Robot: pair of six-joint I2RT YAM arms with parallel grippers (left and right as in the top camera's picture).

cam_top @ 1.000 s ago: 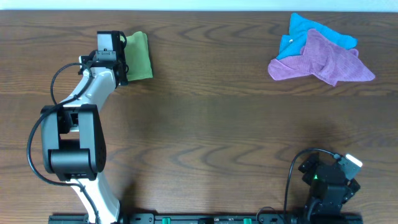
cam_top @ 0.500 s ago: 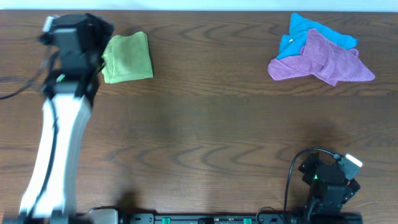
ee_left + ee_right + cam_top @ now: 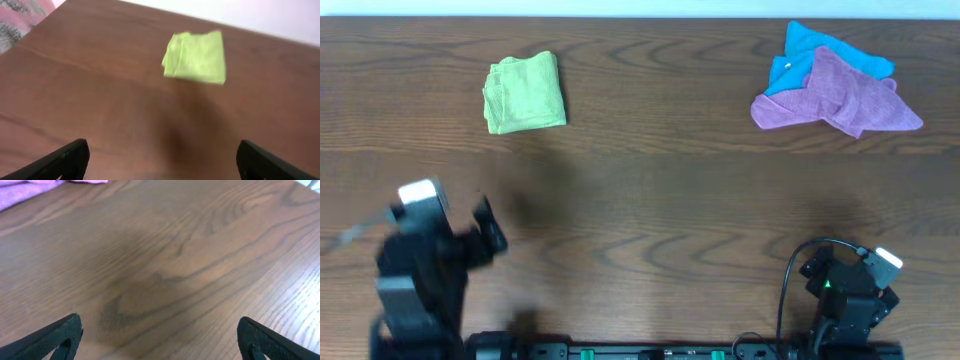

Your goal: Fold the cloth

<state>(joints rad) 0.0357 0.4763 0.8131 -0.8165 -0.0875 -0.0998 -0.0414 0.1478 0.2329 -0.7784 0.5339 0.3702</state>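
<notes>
Light yellow-green microfibre cloth (image 3: 525,92) lay at the far left of the dark brown wooden table (image 3: 650,200). It was folded into a small, roughly square packet with layered edges on its left side. It sat flat with nothing touching it. I couldn't make out a tag. I judged the fold done or near done, and the packet parked there to stay clear of the other laundry.

Left gripper (image 3: 162,150) had its fingers spread wide with nothing between them. It was moving, raised well above the table, at the near left and well apart from the cloth, looking across bare table toward it. The overhead view of that arm was blurred, so I couldn't read its pose exactly.

Right gripper (image 3: 159,330) was also spread wide and empty, at the near right edge over bare wood. I took it as idle, since nothing there needed holding.

Crumpled purple cloth (image 3: 845,95) lay partly over a bright blue cloth (image 3: 820,50) at the far right, unfolded and well apart from both arms.
</notes>
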